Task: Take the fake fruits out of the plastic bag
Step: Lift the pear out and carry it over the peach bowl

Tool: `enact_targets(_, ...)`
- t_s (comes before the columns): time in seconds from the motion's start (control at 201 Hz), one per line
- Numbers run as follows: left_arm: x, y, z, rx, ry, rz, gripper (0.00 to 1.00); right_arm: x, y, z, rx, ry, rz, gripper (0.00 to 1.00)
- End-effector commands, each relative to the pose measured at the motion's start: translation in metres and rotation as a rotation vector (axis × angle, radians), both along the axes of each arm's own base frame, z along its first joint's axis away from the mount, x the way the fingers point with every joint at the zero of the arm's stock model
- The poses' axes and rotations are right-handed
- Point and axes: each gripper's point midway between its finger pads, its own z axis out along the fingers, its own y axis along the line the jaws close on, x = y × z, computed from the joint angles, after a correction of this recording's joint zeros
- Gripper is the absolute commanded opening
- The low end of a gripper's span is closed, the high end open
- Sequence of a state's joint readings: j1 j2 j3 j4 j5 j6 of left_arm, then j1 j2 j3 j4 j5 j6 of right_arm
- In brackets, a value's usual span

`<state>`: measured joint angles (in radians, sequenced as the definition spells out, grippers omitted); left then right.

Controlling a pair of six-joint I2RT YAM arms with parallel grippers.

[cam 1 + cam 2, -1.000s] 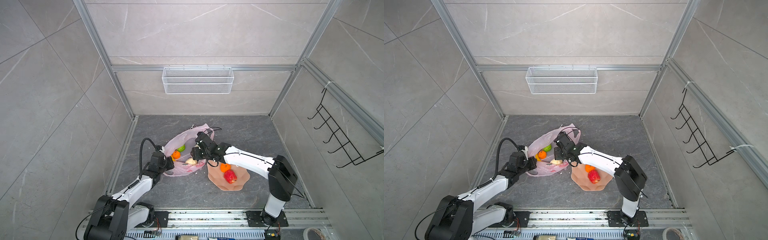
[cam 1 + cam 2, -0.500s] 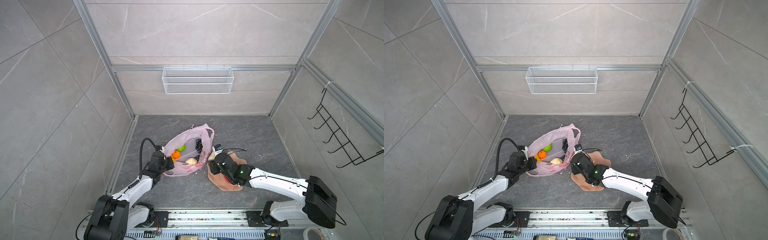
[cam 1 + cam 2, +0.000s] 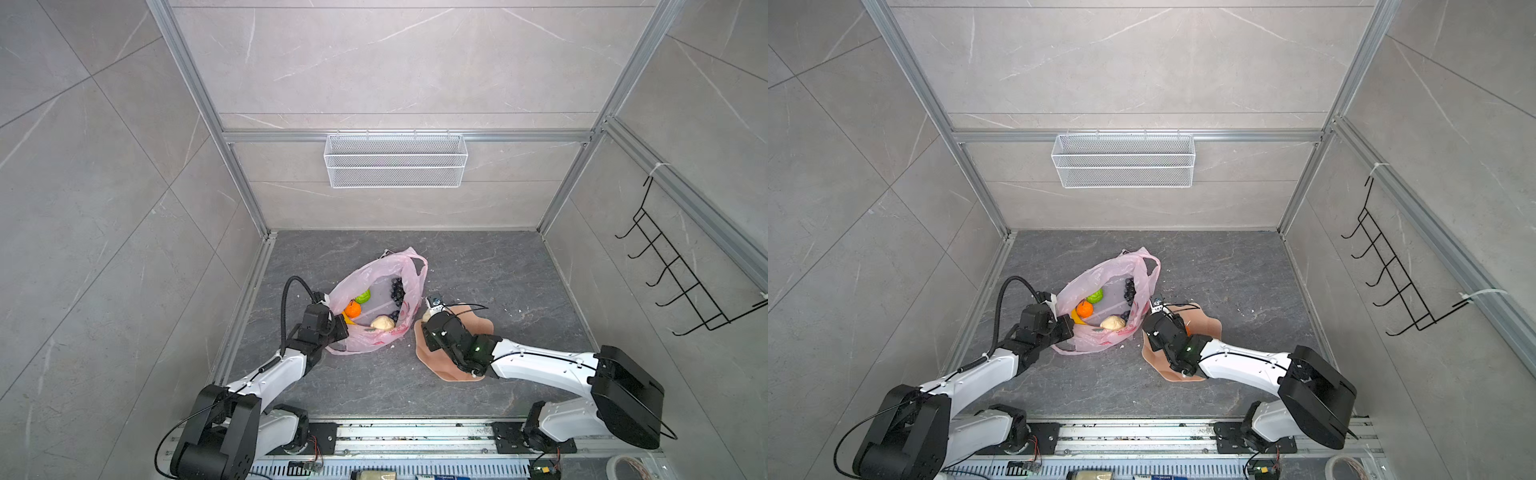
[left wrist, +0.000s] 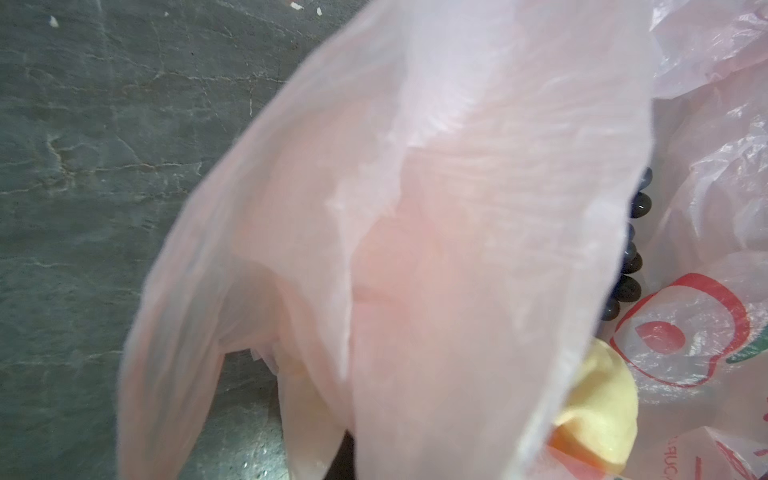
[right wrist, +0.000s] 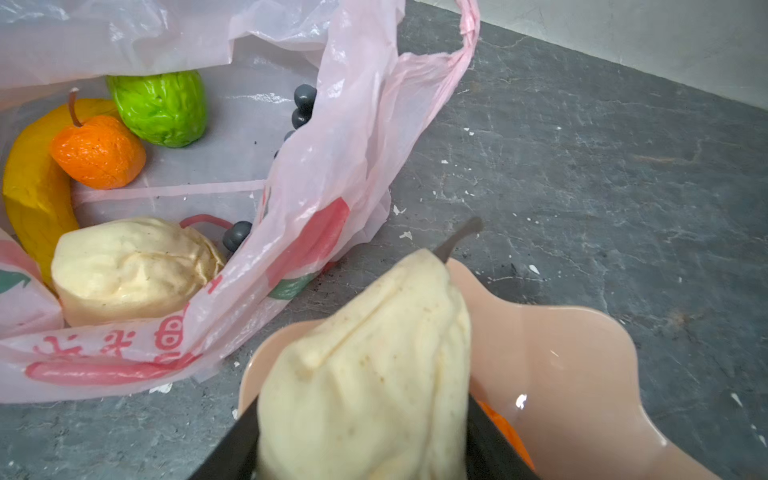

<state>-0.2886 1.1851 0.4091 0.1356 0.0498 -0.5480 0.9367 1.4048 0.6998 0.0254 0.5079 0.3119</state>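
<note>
The pink plastic bag (image 3: 409, 272) (image 5: 332, 137) lies open on the dark floor. Inside it are a green fruit (image 3: 363, 296) (image 5: 160, 108), an orange (image 3: 353, 309) (image 5: 97, 151), a yellow banana (image 5: 35, 195), a beige fruit (image 3: 382, 323) (image 5: 133, 270) and dark grapes (image 3: 397, 289). My left gripper (image 3: 337, 328) is shut on the bag's near left edge; bag film (image 4: 415, 208) hides its jaws in the left wrist view. My right gripper (image 5: 361, 444) is shut on a beige pear-shaped fruit (image 5: 370, 365) (image 3: 425, 316), just above the peach plate (image 3: 478, 324) (image 5: 573, 365).
An orange fruit (image 5: 503, 432) lies on the plate beside my right fingers. A white wire basket (image 3: 395, 160) hangs on the back wall and a black hook rack (image 3: 681, 270) on the right wall. The mounting rail (image 3: 415, 432) runs along the front.
My right arm has come out of the bag with the beige pear-shaped fruit and swung right over the plate. The bag's mouth is about as wide as before. The left arm has held still.
</note>
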Motion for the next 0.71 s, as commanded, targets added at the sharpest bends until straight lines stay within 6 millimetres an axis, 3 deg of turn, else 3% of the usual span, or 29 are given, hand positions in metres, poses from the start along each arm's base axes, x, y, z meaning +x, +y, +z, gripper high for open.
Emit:
enact_targets(0.0,0.009,0.000,0.009,0.023,-0.042,-0.002,0.04,-0.002,0.002,-0.007,-0.015,-0.018,0.041,0.54)
enact_targets(0.398,0.010,0.000,0.006,0.029,-0.033,-0.003,0.04,-0.009,-0.004,-0.031,-0.037,-0.014,0.067,0.54)
enact_targets(0.702,0.009,0.002,0.010,0.031,-0.043,0.000,0.04,-0.017,0.000,-0.033,-0.057,-0.021,0.093,0.65)
